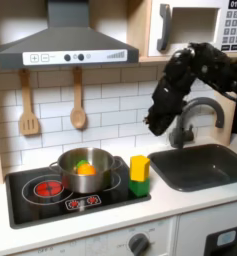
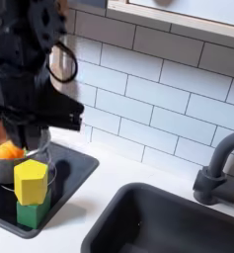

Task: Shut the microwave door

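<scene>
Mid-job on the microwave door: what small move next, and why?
Probably raise the gripper toward the handle edge of the microwave door. In the first exterior view it hangs below the microwave, left of the faucet, and is not touching the door. Whether the door is ajar, I cannot tell.

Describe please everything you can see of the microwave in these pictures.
The microwave sits at the top right of the first exterior view, set in a pale wood-coloured cabinet above the tiled wall. It is small, white and looks like plastic. Its door has a pale window and a grey vertical bar handle on its left edge. A white keypad panel with buttons and a digital display is at the right. The door looks flush with the front. The black arm reaches up just below it; contact cannot be judged.
</scene>
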